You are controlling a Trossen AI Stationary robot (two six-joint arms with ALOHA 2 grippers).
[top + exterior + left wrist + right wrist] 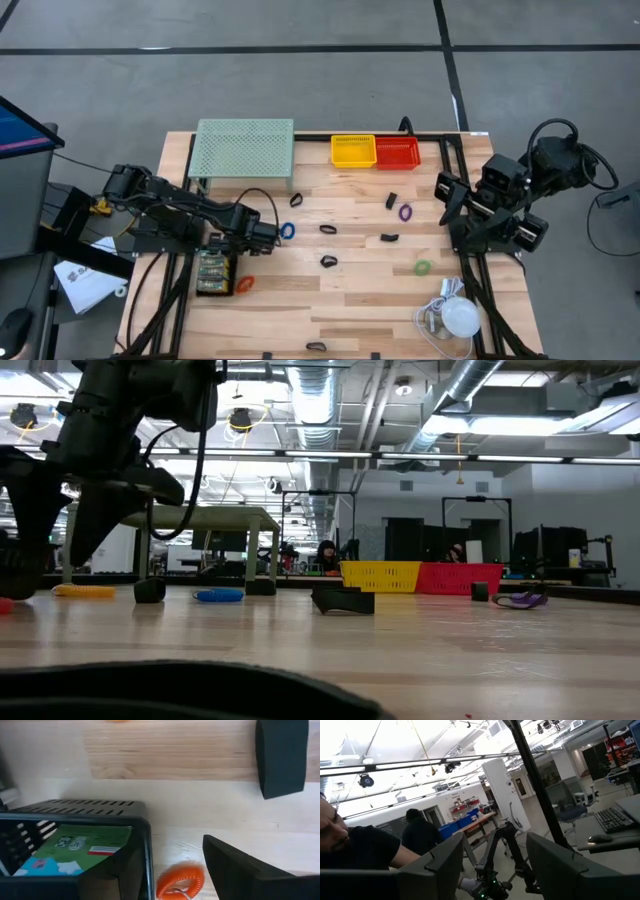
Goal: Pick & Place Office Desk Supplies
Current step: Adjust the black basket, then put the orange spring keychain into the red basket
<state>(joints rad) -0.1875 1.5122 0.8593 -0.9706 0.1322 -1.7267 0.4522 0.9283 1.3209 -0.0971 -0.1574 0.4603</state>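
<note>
Small supplies lie scattered on the wooden table: a blue ring [288, 230], an orange coil ring [245, 284] [182, 882], a purple ring [405, 212], a green ring [423, 267] and several black clips, among them one [328, 229] mid-table. A green card-backed pack [85, 845] lies inside a black slotted basket [215, 270]. My left gripper [270, 235] [250, 817] hovers open just beside the basket, between it and the blue ring, holding nothing. My right gripper [447, 195] [495, 855] waits open at the table's right edge, pointing out into the room.
A pale-green mesh stand [243, 148] stands at the far left. A yellow bin [353, 151] and a red bin [397, 152] sit at the far edge. A white dome with a cord [460, 318] lies near the right corner. People show in the room beyond.
</note>
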